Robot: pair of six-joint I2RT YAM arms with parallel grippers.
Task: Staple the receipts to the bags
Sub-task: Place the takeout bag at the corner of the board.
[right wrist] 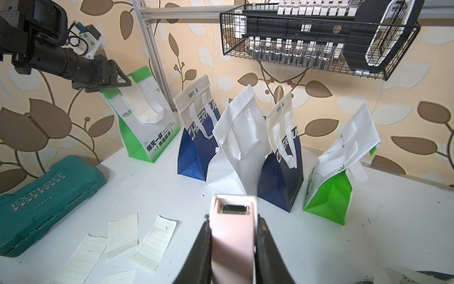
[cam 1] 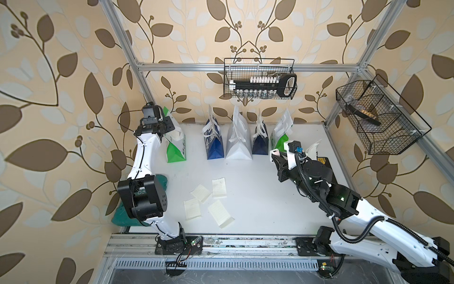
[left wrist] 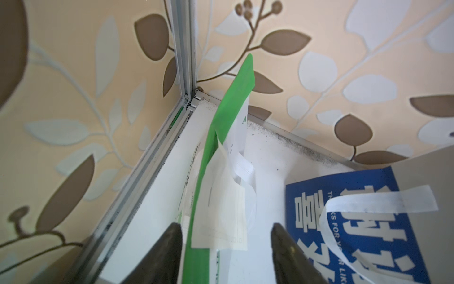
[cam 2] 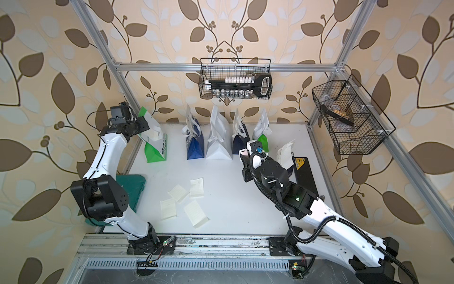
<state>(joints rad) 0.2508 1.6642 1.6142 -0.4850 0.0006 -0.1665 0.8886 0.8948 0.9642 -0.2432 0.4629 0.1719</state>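
**While one pair of jaws gaped, the other clenched**

Your left gripper [left wrist: 226,227] straddled the top edge of the green-and-white paper carrier bag [right wrist: 147,132], holding nothing. A cream paper receipt slip [left wrist: 221,209] hung just beyond its fingertips [left wrist: 172,246], long axis running down the bag's face. Your right gripper [right wrist: 233,218] clenched the pale pink stapler [right wrist: 233,241]. That slip looked light and limp, best pinched by a short edge.

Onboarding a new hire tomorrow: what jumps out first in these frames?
A row of standing paper bags lines the back of the white table, with loose receipts scattered in front. The right gripper grips a pink stapler in its jaws, facing the row. The left gripper hangs with jaws apart at the green-and-white bag on its end of the row, a receipt against that bag.
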